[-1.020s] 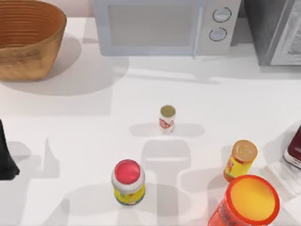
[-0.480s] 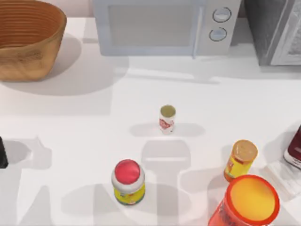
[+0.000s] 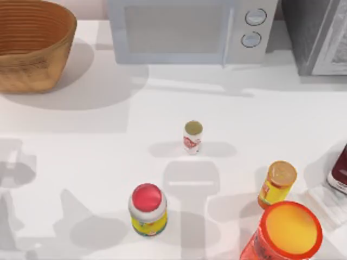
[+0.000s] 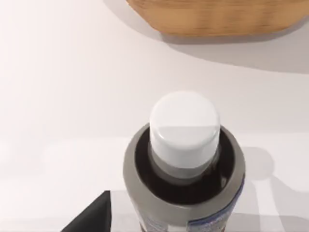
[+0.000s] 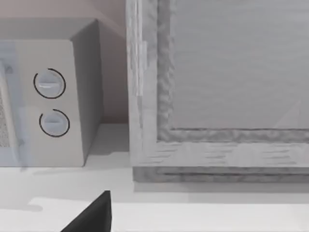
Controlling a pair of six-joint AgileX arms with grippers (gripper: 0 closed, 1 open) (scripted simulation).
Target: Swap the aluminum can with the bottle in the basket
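Below the left pincer [image 4: 91,217], grip unclear, stands the bottle [image 4: 184,164]; its arm has left the table's left edge.

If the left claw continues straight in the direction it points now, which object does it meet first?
Most likely the bottle: the left wrist view looks straight down on its white cap, standing on the table near the basket. How far the cap lies below cannot be judged.
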